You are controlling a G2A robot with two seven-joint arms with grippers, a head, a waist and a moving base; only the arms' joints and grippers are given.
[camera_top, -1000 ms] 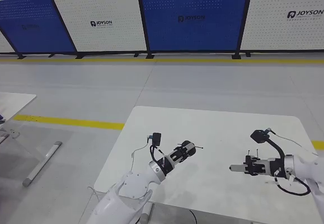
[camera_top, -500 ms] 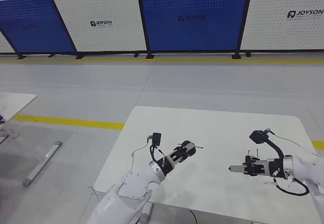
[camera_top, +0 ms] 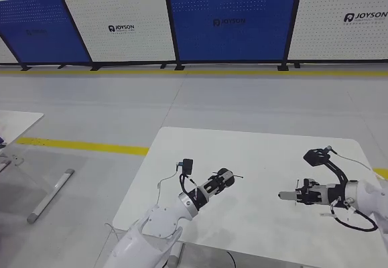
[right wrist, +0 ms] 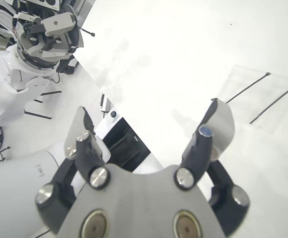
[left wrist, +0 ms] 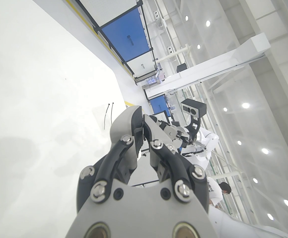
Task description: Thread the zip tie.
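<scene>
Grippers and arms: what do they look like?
The left gripper and right gripper match: grey plate, black linkages with silver bolts, pale grey fingers with black ribbed pads. White arm shells; each wrist has a black camera on a curved bracket and dark cables.

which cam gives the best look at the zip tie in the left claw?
Right wrist view. The zip tie sticks out of the shut left claw, and its head end stands clear. In the top view it is a hair-thin line beyond the claw's tips. In the left wrist view the shut pads hide it.
</scene>
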